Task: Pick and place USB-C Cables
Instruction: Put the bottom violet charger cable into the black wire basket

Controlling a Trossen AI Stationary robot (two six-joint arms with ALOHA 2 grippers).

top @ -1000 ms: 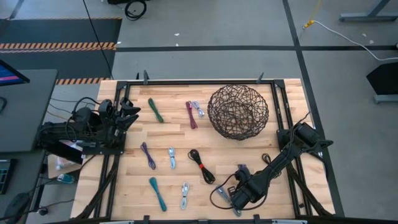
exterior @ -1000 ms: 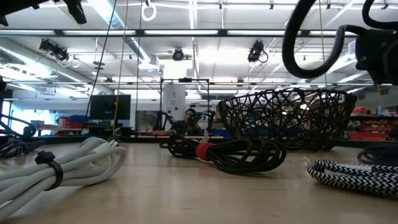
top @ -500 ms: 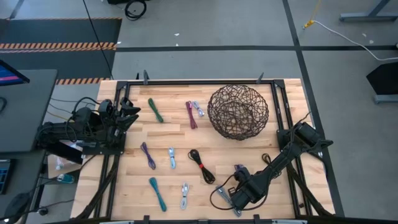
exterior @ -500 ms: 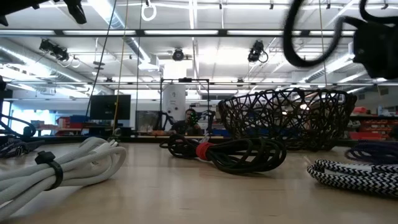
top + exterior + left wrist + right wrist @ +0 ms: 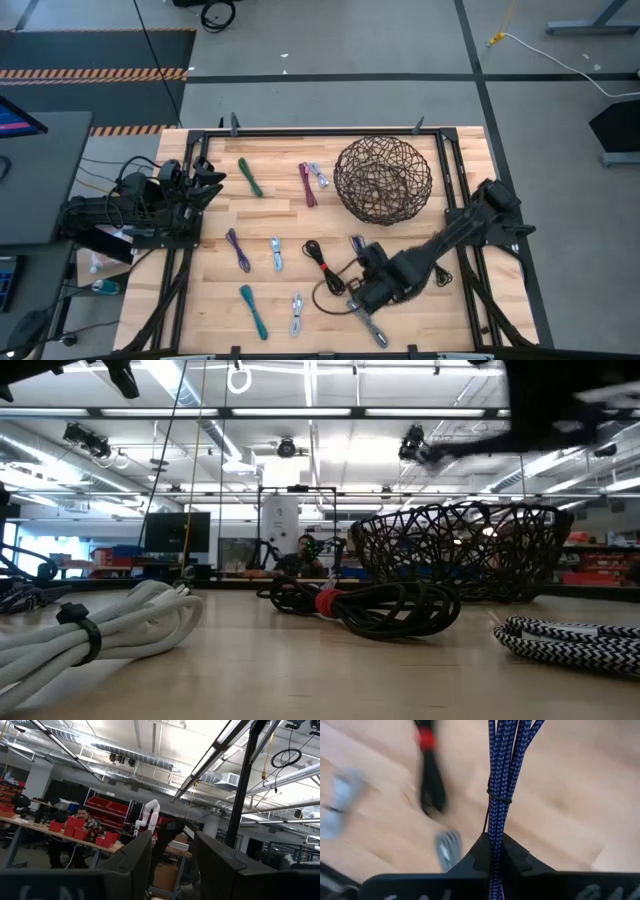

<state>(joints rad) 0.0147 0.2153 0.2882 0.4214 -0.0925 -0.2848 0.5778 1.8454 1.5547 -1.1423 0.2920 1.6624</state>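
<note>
The right gripper [image 5: 492,851] is clamped on a blue-purple braided cable bundle [image 5: 501,780], which runs lengthwise between the fingers, lifted clear of the wooden table [image 5: 420,305]. Gripping it near the middle lets the tied coil stick out on both sides of the fingers, so it should drop cleanly once released. In the high view this gripper [image 5: 362,262] sits near the table's middle, just right of the black-red cable [image 5: 322,264] and on the near side of the wire-mesh basket [image 5: 383,180], probably the drop target.

The basket is a round bowl of dark tangled wire, open-topped and apparently empty. A grey-and-white braided cable [image 5: 366,324] lies by the near edge. Further left lie the other bundles: green [image 5: 249,177], maroon [image 5: 307,185], white [image 5: 318,175], purple [image 5: 238,250], pale grey [image 5: 276,254], teal [image 5: 254,311] and another white [image 5: 297,313]. Each is a slim coil cinched by a tie, spaced apart so fingers can reach around it.

The left gripper [image 5: 205,184] waits at the far left edge, its fingers parted and holding nothing.
</note>
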